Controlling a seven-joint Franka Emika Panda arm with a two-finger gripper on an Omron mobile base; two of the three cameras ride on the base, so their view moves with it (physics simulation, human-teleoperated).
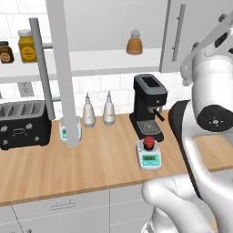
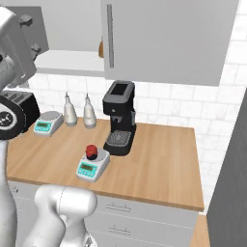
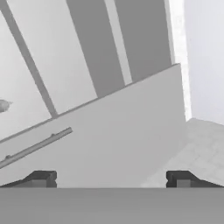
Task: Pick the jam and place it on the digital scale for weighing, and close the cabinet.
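Spanning the scene, a wooden counter (image 1: 91,164) backed by white tile carries a toaster (image 1: 22,124), two pale bottles (image 1: 98,110), a coffee machine (image 1: 148,107) and a second scale (image 2: 48,122). The jam (image 1: 148,143), a tiny red jar with a dark lid, sits on the digital scale (image 1: 149,157) just in front of the coffee machine. The cabinet (image 1: 63,82) door stands open, edge-on. The gripper (image 3: 111,177) is raised toward a cabinet door, fingertips (image 3: 41,177) spread wide apart and holding nothing.
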